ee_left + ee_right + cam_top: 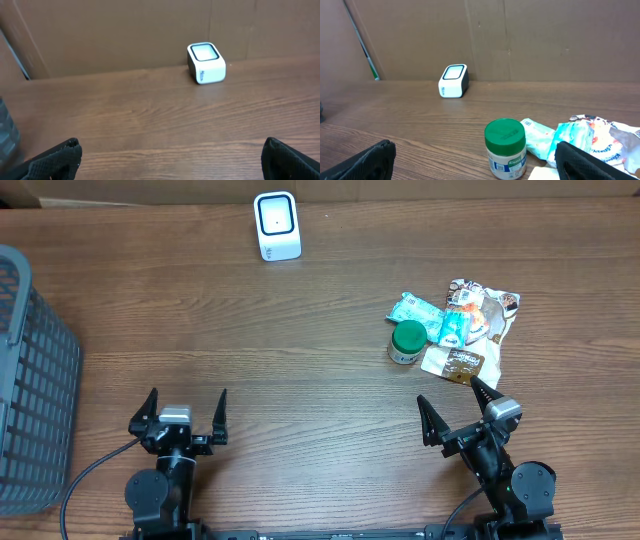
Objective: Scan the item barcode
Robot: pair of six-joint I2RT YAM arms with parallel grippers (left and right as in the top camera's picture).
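Observation:
A white barcode scanner point(277, 226) stands at the table's far edge; both wrist views catch it point(206, 62) point(454, 81). A heap of items lies at the right: a green-lidded jar point(406, 341) point(505, 148), teal packets point(428, 317) point(540, 138) and a printed snack bag point(484, 318). My right gripper point(452, 407) stands open at the near edge, just in front of the heap, with the jar ahead of its fingers and untouched. At the near left my left gripper point(187, 412) is open over bare wood, holding nothing.
A grey wire basket point(30, 380) occupies the left edge of the table. A cardboard wall point(125, 30) runs behind the scanner. A brown packet point(455, 361) lies nearest my right gripper.

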